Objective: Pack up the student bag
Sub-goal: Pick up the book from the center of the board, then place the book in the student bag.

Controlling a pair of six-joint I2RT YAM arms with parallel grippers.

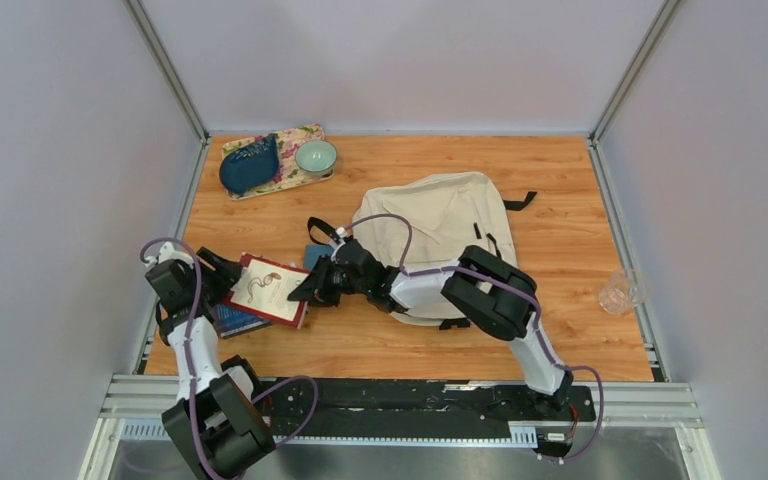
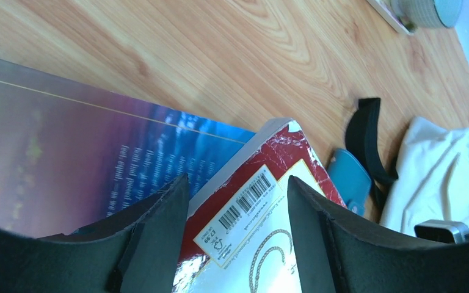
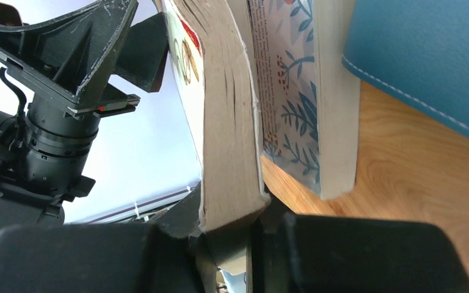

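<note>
The right gripper (image 3: 229, 238) has its two fingers pinched on the near corner of the red-bordered book (image 3: 229, 122), the thick block of pages running down into the narrow gap between them. At the book's left end, the left gripper (image 2: 237, 183) has its fingers (image 2: 159, 226) spread wide, one on each side of the barcode corner. I can't tell from here whether they actually touch the cover. The book sits tilted on top of a purple-blue book (image 2: 67, 152), and a floral-cover book (image 3: 290, 91) lies beneath it. Just beyond that is a teal pouch (image 3: 427, 55), resting on the wooden table (image 1: 580, 200) beside a black strap (image 2: 366, 134). The student bag (image 1: 440, 225) lies flat in the middle of the table, to the right of the books. The right arm reaches leftward across its near edge. In the far left corner a flowered tray (image 1: 300, 135) holds a dark blue dish (image 1: 250, 165) and a pale green bowl (image 1: 316, 156). A clear cup (image 1: 620, 290) stands at the right edge, well apart from everything else.
</note>
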